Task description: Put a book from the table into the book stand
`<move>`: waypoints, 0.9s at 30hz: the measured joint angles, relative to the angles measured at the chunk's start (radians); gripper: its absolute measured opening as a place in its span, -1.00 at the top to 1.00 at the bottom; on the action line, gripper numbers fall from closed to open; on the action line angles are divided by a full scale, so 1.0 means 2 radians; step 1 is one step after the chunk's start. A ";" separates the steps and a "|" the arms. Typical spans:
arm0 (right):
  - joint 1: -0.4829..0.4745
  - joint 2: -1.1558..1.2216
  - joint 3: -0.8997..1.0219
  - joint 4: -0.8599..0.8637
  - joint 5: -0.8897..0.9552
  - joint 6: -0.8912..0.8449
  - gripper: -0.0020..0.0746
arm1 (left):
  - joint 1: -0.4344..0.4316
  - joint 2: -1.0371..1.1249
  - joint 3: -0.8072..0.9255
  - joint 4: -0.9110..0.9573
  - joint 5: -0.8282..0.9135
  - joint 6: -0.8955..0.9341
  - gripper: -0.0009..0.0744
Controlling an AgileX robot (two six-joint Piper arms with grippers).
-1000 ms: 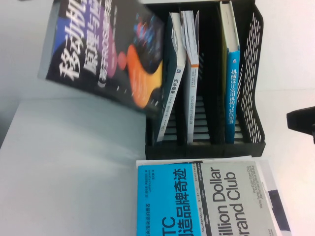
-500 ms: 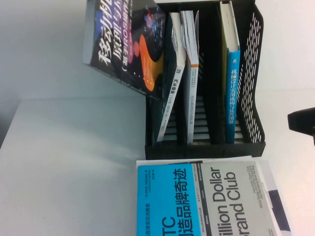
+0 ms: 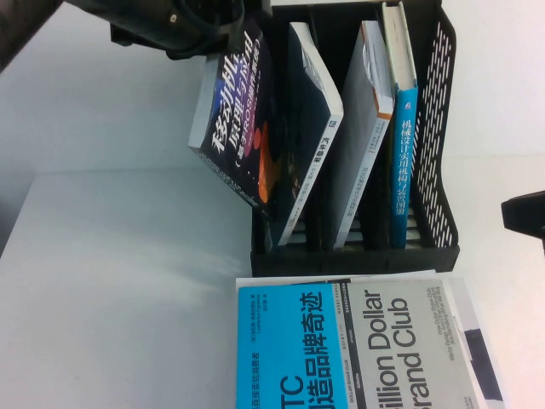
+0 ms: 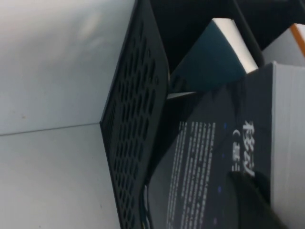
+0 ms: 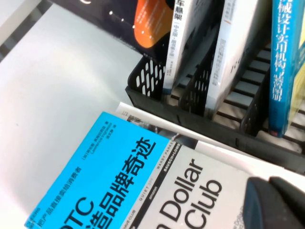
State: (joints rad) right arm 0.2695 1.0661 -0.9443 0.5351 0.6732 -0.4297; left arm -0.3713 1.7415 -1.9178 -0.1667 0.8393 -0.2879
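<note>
Jaws of the left gripper (image 3: 200, 30) clamp the book (image 3: 241, 128) over the book stand (image 3: 438, 204); right gripper (image 3: 524, 215) aside.

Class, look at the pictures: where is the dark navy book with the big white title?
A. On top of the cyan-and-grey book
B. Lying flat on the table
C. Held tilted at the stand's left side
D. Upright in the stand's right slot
C: the book hangs tilted under the left gripper, against the book stand's left side; the right gripper waits at the right edge.

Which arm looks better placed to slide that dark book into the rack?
The left. The left gripper holds the book tilted at the book stand's left slot. The right gripper sits at the right edge, beside the stand, carrying nothing.
</note>
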 joint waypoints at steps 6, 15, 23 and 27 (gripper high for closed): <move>0.000 0.000 0.025 -0.001 -0.010 0.000 0.96 | 0.000 0.030 -0.025 0.011 -0.012 -0.012 0.66; 0.000 0.000 0.043 -0.003 -0.018 0.000 0.96 | 0.000 0.077 -0.083 0.014 -0.034 -0.001 0.18; 0.000 0.000 0.043 -0.007 -0.021 -0.016 0.96 | 0.000 0.063 -0.093 0.030 -0.004 -0.001 -0.12; 0.000 0.000 0.043 -0.010 -0.021 -0.036 0.96 | 0.000 0.047 -0.093 0.059 0.056 0.021 0.67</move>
State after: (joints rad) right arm 0.2695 1.0661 -0.8589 0.5153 0.6302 -0.5027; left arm -0.3716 1.8362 -2.1032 -0.0497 0.9510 -0.2464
